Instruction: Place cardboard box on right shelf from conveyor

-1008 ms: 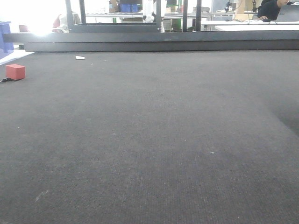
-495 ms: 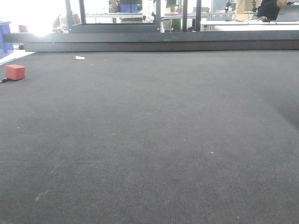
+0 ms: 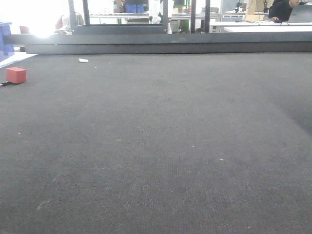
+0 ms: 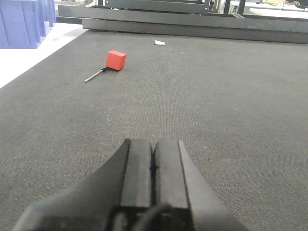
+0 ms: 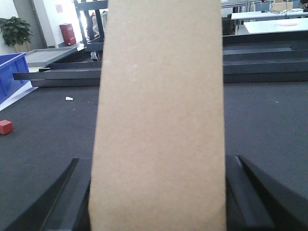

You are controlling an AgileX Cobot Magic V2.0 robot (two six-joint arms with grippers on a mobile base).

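Two right jaws clamp the cardboard box between them; left jaws pressed together over the conveyor.

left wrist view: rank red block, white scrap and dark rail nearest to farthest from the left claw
1. red block, ahead and left of the left claw
2. white scrap, farther on, near centre
3. dark rail, across the far edge

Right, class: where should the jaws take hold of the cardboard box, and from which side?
Grip the cardboard box across its narrow width, on the two long flat side faces, coming in from its end. The right gripper sits this way: one jaw on each side, with the smooth parallel faces between them.
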